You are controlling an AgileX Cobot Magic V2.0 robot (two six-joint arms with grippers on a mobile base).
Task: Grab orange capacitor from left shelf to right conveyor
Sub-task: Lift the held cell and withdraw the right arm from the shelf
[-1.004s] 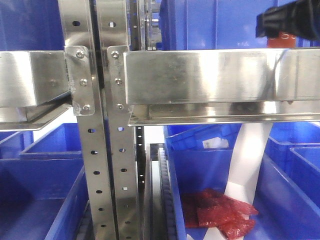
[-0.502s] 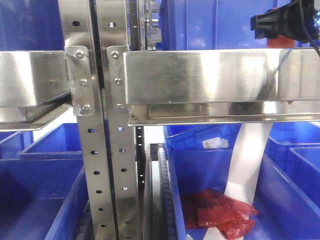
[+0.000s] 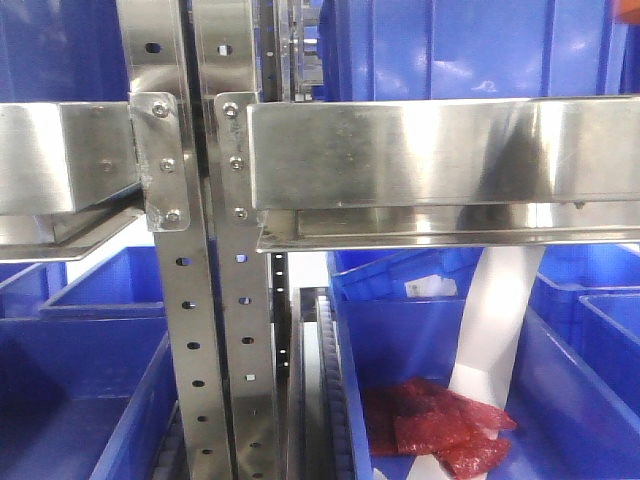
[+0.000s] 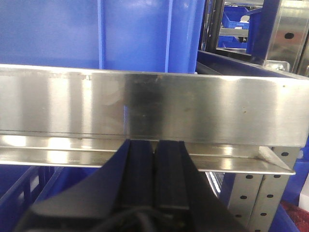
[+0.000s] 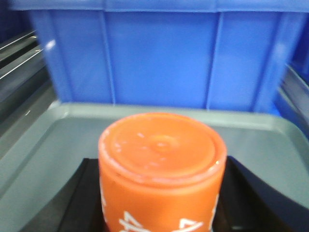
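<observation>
Steel rails (image 3: 420,150) cross the front view on perforated uprights (image 3: 190,330), blue bins (image 3: 470,45) above and below; red bags (image 3: 440,425) lie in the lower right one. An orange sliver at the top right corner may be the capacitor (image 3: 626,7).

Left wrist view: left gripper (image 4: 154,145), bottom centre, fingers pressed together on nothing, just below a rail (image 4: 145,106).

Right wrist view: right gripper (image 5: 161,217) clamped on the capacitor (image 5: 161,159), upright at lower centre over a grey tray (image 5: 43,140), a bin (image 5: 159,58) behind.
</observation>
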